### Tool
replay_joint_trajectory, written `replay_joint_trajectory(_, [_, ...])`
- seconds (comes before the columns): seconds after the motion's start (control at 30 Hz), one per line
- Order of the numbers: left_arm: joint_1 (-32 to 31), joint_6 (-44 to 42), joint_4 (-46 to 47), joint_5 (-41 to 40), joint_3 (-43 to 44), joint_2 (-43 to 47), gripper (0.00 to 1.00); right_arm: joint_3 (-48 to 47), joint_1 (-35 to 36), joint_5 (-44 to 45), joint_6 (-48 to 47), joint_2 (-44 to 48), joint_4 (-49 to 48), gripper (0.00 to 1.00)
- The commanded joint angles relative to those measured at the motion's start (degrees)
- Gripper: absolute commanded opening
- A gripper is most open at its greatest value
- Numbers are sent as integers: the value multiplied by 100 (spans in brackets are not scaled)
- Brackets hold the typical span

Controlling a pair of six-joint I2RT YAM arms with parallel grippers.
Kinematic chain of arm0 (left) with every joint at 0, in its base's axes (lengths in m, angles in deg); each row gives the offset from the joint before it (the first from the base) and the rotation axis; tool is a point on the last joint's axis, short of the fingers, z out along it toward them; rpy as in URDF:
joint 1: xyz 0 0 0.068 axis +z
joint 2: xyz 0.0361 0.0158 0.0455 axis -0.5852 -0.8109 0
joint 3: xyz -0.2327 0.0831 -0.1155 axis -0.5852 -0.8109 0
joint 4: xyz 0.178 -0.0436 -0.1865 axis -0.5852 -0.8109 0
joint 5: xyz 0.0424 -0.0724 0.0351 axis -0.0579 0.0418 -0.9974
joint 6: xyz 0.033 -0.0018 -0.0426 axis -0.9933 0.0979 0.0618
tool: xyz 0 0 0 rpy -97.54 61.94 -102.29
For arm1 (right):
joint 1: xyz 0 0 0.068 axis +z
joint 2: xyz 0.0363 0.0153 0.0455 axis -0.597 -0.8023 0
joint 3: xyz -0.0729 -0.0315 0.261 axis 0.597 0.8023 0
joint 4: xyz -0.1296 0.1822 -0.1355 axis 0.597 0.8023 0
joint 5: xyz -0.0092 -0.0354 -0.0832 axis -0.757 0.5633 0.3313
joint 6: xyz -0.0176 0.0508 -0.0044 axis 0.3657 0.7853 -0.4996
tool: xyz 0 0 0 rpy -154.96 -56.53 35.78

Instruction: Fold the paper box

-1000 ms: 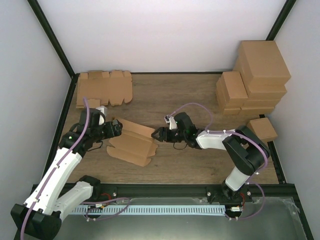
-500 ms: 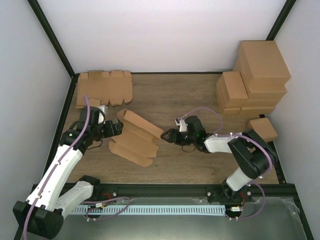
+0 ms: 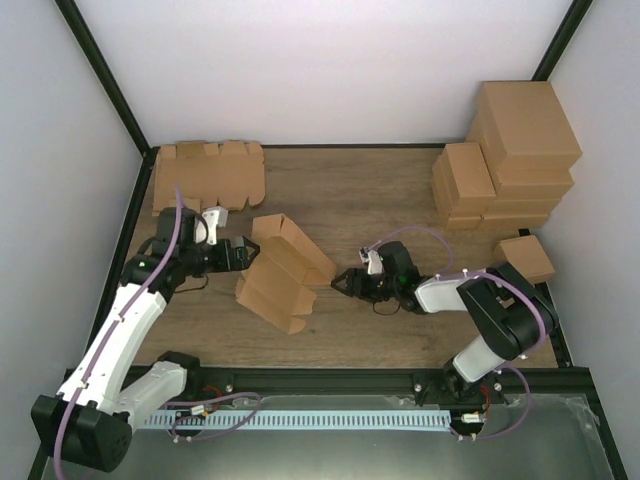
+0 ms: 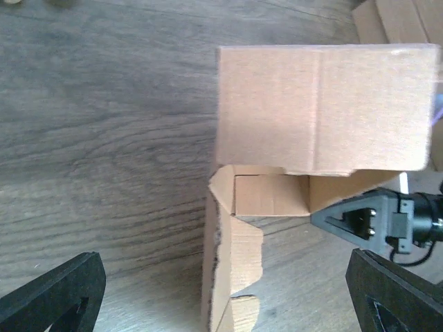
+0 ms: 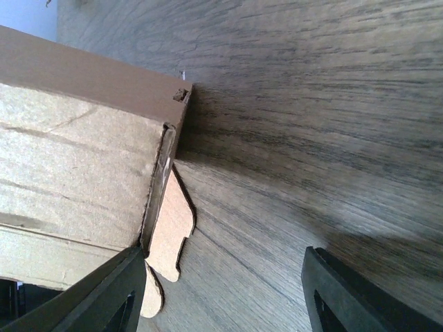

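The paper box [image 3: 285,268] is a brown die-cut cardboard piece, partly folded, standing tilted on the wooden table with panels raised. My left gripper [image 3: 243,256] is at its left edge, open. In the left wrist view the box's side wall and notched tabs [image 4: 228,270] stand between my wide-apart fingers [image 4: 52,297], with a broad panel [image 4: 318,107] above. My right gripper [image 3: 345,281] is open, just right of the box, with a fingertip at its corner. In the right wrist view the box [image 5: 76,159] fills the left, its tab [image 5: 169,232] by my left finger [image 5: 104,297].
A stack of flat cardboard blanks [image 3: 207,175] lies at the back left. Finished brown boxes [image 3: 510,150] are piled at the back right, with one small box [image 3: 526,258] near the right edge. Black frame rails border the table.
The box has been tipped up from lying low to standing taller and has shifted right. My left gripper followed it rightward. My right gripper drew back to the right, still at the box's edge.
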Motion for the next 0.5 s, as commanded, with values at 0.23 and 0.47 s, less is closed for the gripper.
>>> replay_joint_trajectory(0.23, [955, 636, 502, 204, 190, 313, 76, 62, -59, 74, -142, -220, -10, 64])
replay_joint_trajectory(0.47, [1851, 945, 1589, 2508, -616, -638, 70, 82, -66, 103, -175, -192, 11, 64])
